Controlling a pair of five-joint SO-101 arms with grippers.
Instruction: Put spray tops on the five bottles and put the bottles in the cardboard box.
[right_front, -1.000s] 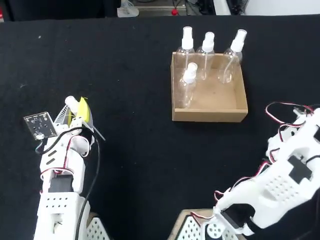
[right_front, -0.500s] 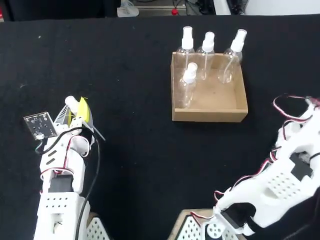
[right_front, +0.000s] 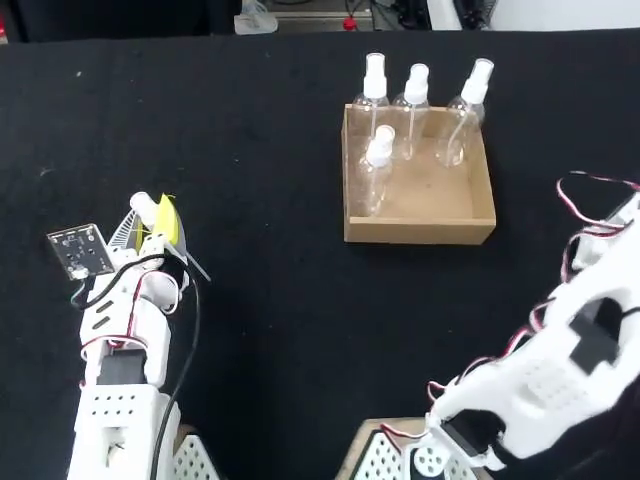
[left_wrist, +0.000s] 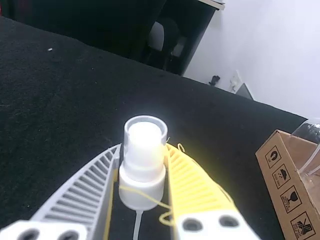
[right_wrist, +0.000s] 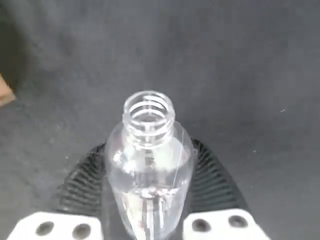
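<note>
four capped and boxed, the fifth in two pieces

the left gripper's (left_wrist: 144, 170) grey and yellow fingers (left_wrist: 192, 185) are closed on a white spray top (left_wrist: 145, 137). they pinch it by its collar, with the nozzle end away from the wrist and its thin dip tube running back between them. in the high view this gripper (right_front: 155, 215) is low over the black table (right_front: 250, 130), near the left edge and about midway between front and back, at the end of the left arm (right_front: 125, 330).

the right gripper's (right_wrist: 149, 172) black fingers (right_wrist: 82, 185) are clamped on the body of a clear bottle (right_wrist: 149, 150). its threaded neck (right_wrist: 149, 117) is bare and open, with table cloth behind it. the right arm (right_front: 570, 360) stands at the near right corner, so the bottle is likely on that side, well apart from the spray top.

the cardboard box (right_front: 420, 232) sits toward the far right part of the table. four bottles stand upright in it, each with a white spray top already on: three along the back wall (right_front: 374, 95) (right_front: 413, 95) (right_front: 470, 100) and one (right_front: 377, 165) nearer the front on the left side. the front right part of the box floor is free.

so four of the five look finished. what is left, as i judge it, is to bring the two grippers together, thread the dip tube into the open neck, seat and twist the top on, and then set this last bottle into the free space in the box.
</note>
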